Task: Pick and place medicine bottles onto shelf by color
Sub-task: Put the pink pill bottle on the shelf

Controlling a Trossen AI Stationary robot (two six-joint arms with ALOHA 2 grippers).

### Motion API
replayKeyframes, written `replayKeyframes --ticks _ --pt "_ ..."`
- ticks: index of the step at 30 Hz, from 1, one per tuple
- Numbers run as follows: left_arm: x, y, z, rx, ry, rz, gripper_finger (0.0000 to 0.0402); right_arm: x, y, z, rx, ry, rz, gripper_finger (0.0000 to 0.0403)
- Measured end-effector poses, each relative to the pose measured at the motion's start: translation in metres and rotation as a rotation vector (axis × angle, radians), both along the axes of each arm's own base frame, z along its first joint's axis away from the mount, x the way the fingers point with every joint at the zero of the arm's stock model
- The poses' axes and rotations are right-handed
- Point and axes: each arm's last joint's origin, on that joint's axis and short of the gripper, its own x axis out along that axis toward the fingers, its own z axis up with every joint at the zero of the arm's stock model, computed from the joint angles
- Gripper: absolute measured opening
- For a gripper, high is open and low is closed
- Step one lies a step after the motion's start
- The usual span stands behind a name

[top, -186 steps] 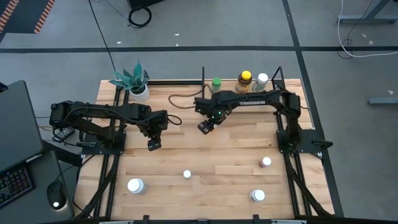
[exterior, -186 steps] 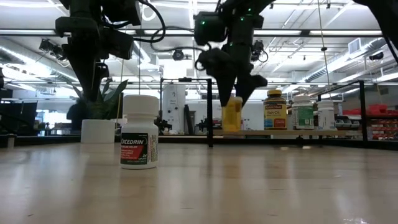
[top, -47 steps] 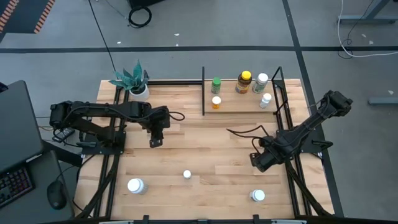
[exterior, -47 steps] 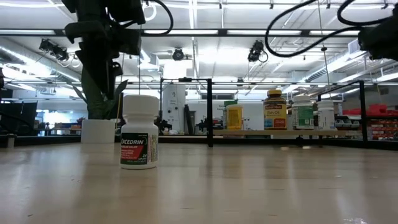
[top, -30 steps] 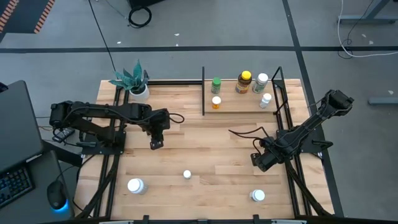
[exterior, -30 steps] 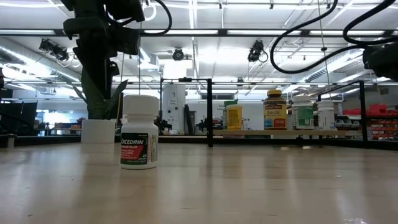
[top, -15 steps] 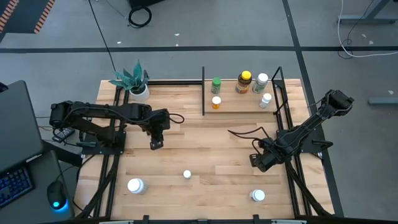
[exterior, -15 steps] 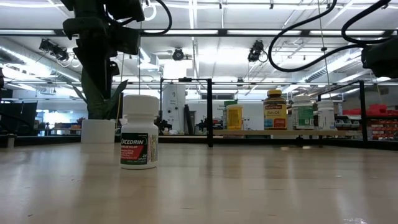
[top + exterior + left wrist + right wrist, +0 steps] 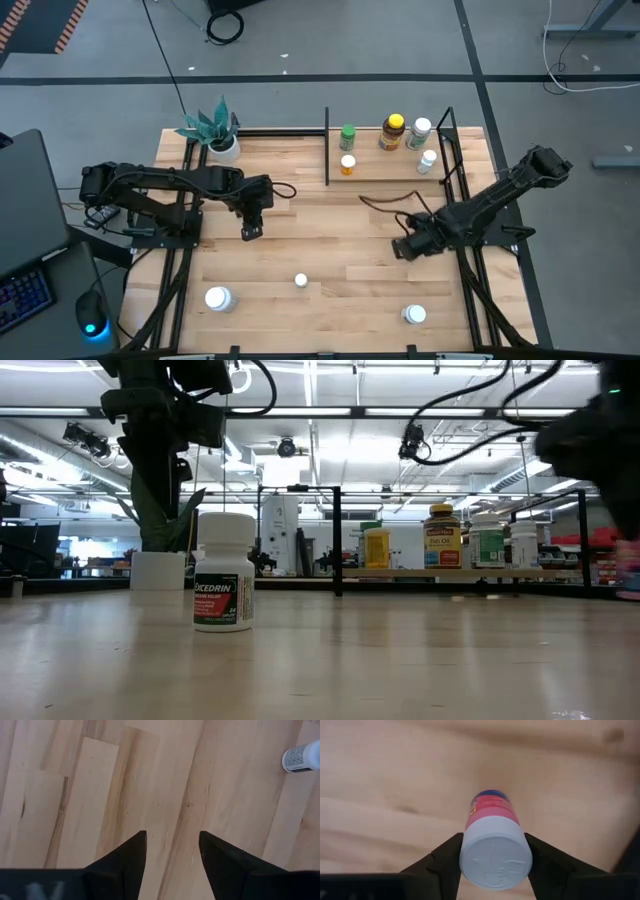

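Right gripper (image 9: pixel 406 248) sits over the right half of the light wooden tabletop (image 9: pixel 330 220), its 2 dark fingers clamped on a pink-bodied pill bottle with a white cap (image 9: pixel 495 851); the wrist view shows the cap facing the camera and both fingers touching its sides, bare tabletop beyond. In the low view this arm is only a dark blur at the right edge.

Left gripper (image 9: pixel 247 229) hangs over the left-centre of the table, fingers apart, nothing between them; its wrist view shows bare boards and 1 white bottle standing upright at the edge.

Small light-wood shelf with thin black metal uprights (image 9: pixel 385 172) stands at the far right of the table. On it, 5 bottles: a green-capped bottle (image 9: pixel 348 135), a small yellow bottle with a white cap (image 9: pixel 347 164) just in front of it, an amber bottle with a yellow cap (image 9: pixel 393 130), a white bottle (image 9: pixel 420 131), and a smaller white bottle (image 9: pixel 428 160) by the right upright.

3 white bottles remain on the near tabletop: near left (image 9: pixel 217 297), near centre (image 9: pixel 301 281), near right (image 9: pixel 414 314). Potted teal plant (image 9: pixel 213 128) stands at the far left corner.
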Motion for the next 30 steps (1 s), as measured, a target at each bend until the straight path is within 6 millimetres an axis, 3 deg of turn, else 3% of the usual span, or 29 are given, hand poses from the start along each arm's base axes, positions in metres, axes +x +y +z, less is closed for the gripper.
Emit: replayKeyframes --ticks 10,21,30 --pt "0.000 0.000 0.000 -0.001 0.000 0.001 0.0186 0.031 -0.077 0.024 -0.130 -0.097 0.059 0.0192" --pt "0.000 0.000 0.000 -0.010 0.001 0.027 0.0183 0.034 -0.174 0.065 -0.293 -0.148 0.139 0.0190" --pt "0.000 0.000 0.000 -0.019 0.007 0.052 0.0185 0.067 -0.229 0.059 -0.238 0.023 0.352 0.0191"
